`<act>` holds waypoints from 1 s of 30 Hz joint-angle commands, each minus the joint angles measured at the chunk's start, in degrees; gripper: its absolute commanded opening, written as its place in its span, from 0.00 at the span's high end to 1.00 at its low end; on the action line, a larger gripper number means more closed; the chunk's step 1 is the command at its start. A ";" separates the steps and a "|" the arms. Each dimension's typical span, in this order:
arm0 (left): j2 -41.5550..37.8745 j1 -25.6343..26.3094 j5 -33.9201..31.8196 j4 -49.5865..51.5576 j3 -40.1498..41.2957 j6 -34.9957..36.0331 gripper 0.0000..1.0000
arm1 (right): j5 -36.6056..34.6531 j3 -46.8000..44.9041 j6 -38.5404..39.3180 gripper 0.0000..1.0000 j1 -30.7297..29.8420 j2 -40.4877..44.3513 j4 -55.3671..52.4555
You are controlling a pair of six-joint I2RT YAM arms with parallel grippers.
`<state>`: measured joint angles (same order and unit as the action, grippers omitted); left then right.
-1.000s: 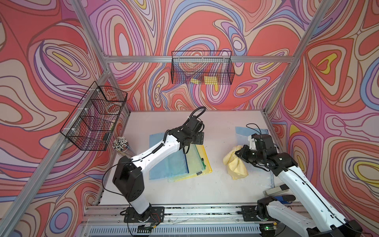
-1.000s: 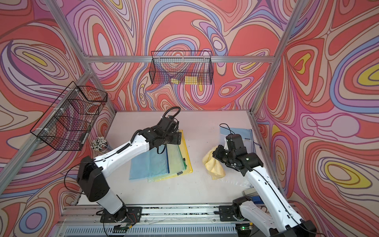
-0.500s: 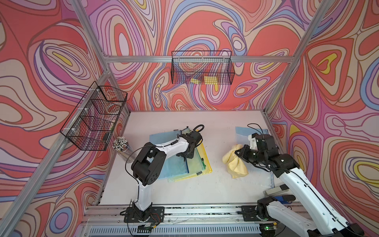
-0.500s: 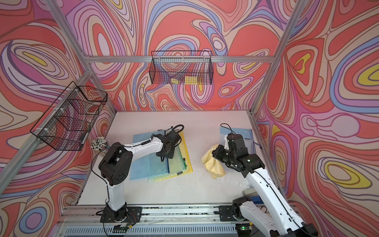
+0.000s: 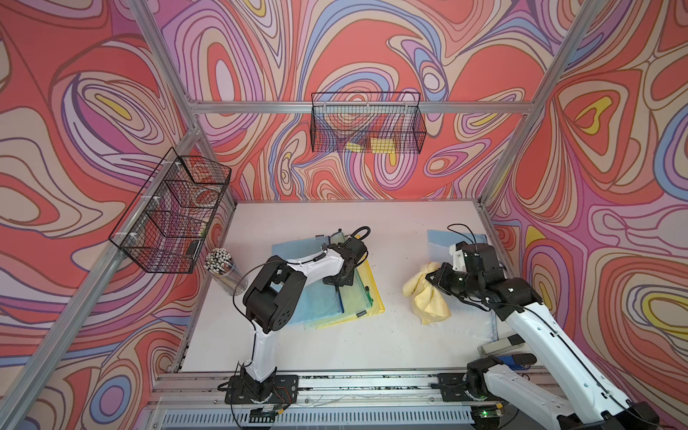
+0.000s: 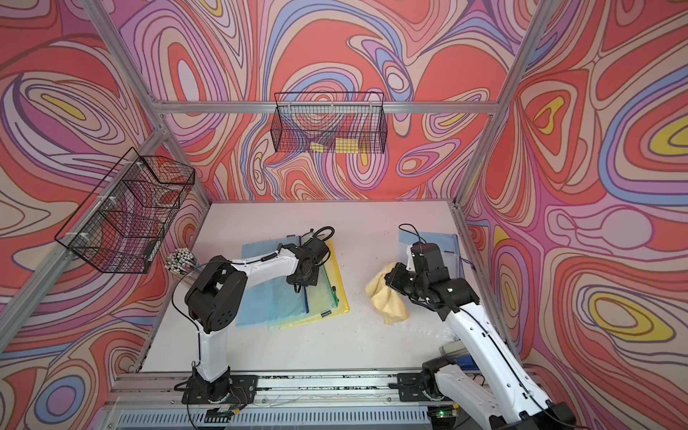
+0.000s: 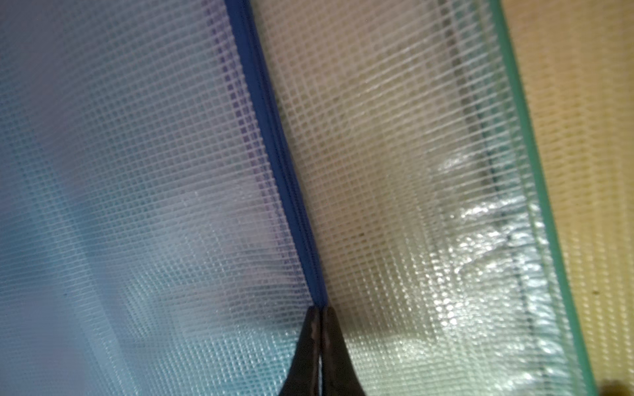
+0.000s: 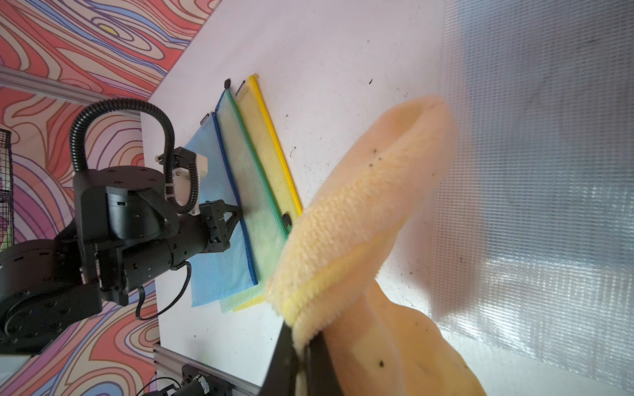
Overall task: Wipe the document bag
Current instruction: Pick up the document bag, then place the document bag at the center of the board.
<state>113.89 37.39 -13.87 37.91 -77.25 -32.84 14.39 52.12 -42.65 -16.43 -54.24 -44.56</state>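
Note:
Three mesh document bags lie fanned on the white table: blue (image 5: 318, 299), green (image 5: 355, 294) and yellow (image 5: 375, 294). My left gripper (image 5: 337, 284) points down at them and, in the left wrist view, is shut (image 7: 319, 308) on the blue document bag's dark blue zip edge (image 7: 274, 154). To the right my right gripper (image 5: 430, 277) is shut on a yellow cloth (image 5: 428, 301), which hangs onto the table away from the stack. The right wrist view shows the cloth (image 8: 360, 223) pinched between the fingers (image 8: 284, 360).
A pale blue bag (image 5: 439, 238) and a clear mesh sheet (image 8: 531, 171) lie under the right arm. A cup of pens (image 5: 223, 266) stands at the left edge. Wire baskets hang on the left wall (image 5: 171, 216) and back wall (image 5: 366, 123). Small objects (image 5: 499, 344) sit front right.
The left arm has folded down onto the stack and its gripper has gone from open to shut at the blue zip edge. The right arm and cloth have barely moved.

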 commanded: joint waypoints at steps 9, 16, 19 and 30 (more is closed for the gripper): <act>-20.10 2.01 18.18 1.29 -6.94 3.55 1.00 | -3.47 -0.26 1.27 1.00 0.23 -0.52 -0.02; -31.77 2.34 41.05 -22.36 -0.55 -5.11 1.00 | -4.64 -0.39 0.38 1.00 0.23 -1.05 1.09; -36.62 2.25 36.60 -23.96 5.19 -5.04 1.00 | -4.27 -0.37 0.50 1.00 0.21 -0.97 1.14; -36.31 0.06 23.46 -21.68 34.55 -11.10 1.00 | 4.77 1.01 0.80 1.00 -0.78 -3.54 7.21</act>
<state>77.47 37.54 12.93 18.13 -46.70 -40.01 13.85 52.38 -41.67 -16.53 -56.36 -42.70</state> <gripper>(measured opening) 0.047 0.051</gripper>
